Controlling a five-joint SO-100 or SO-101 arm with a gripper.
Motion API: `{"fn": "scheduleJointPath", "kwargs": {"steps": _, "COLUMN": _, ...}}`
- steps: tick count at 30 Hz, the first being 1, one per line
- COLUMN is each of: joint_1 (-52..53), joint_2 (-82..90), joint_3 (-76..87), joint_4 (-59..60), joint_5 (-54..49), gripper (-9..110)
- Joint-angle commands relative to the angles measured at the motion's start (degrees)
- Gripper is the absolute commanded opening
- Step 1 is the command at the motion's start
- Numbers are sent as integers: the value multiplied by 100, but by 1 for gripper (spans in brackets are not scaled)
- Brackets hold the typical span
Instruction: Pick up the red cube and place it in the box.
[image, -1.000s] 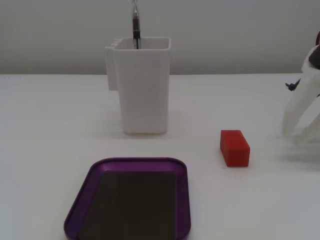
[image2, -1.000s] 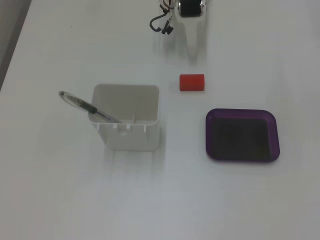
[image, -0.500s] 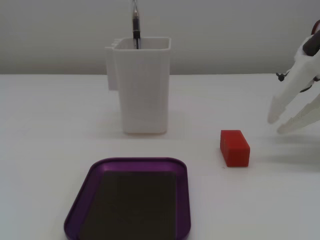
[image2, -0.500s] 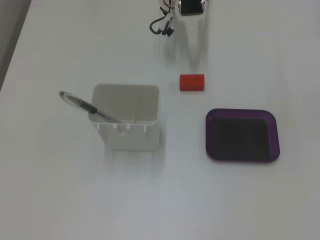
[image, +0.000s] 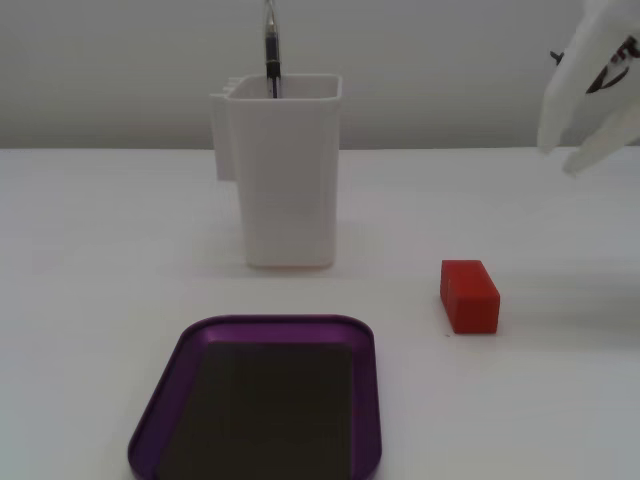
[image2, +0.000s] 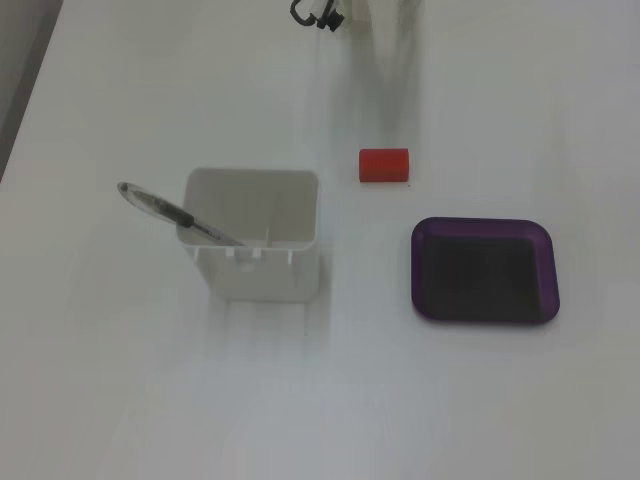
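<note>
Red cube (image: 469, 295) is sitting flat on the white bench (image: 100, 260), untouched, with nothing holding it; in a fixed view it is lying to the right of the white container (image: 288, 175) and up-right of the box (image: 262, 405). In another fixed view from above, the red cube (image2: 384, 165) is lying just above the box (image2: 484, 270), near it but not touching, and to the right of the white container (image2: 255, 245). Box is sitting empty on the bench, purple rim showing all around a dark flat inside. White container is standing upright with a pen (image: 271, 50) sticking out of it; from above the pen (image2: 175, 213) is leaning toward the left over the container's rim. Arm is showing only partly: white fingers (image: 590, 110) are hanging blurred at the upper right edge in a fixed view, well apart from the cube and above the bench. From above only a faint pale blur and a dark bit of cable (image2: 315, 14) are showing at the top edge, with a soft shadow falling toward the cube. Finger spread is not readable, cannot tell whether wide or narrow, though nothing is showing between them.
</note>
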Motion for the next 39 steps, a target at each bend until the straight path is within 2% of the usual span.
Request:
{"fn": "scheduleJointPath", "kwargs": {"steps": 1, "joint_1": -44, "joint_2": -2039, "joint_3": -2136, "joint_4": 606, "joint_5": -26, "gripper": 3}}
{"fn": "scheduleJointPath", "kwargs": {"steps": 7, "joint_1": -158, "joint_2": -4438, "joint_3": -4465, "joint_4": 1942, "joint_5": -62, "gripper": 3}}
{"fn": "scheduleJointPath", "kwargs": {"steps": 11, "joint_1": -237, "joint_2": -5335, "joint_3": -5150, "joint_4": 2241, "joint_5": 18, "gripper": 13}}
{"fn": "scheduleJointPath", "kwargs": {"steps": 15, "joint_1": -229, "joint_2": -5590, "joint_3": -5115, "joint_4": 2224, "joint_5": 9, "gripper": 25}}
{"fn": "scheduleJointPath", "kwargs": {"steps": 18, "joint_1": -229, "joint_2": -5599, "joint_3": -4913, "joint_4": 2197, "joint_5": 9, "gripper": 29}}
{"fn": "scheduleJointPath", "kwargs": {"steps": 30, "joint_1": -158, "joint_2": -5572, "joint_3": -3129, "joint_4": 686, "joint_5": -9, "gripper": 29}}
{"fn": "scheduleJointPath", "kwargs": {"steps": 39, "joint_1": -141, "joint_2": -5616, "joint_3": -3015, "joint_4": 185, "joint_5": -62, "gripper": 29}}
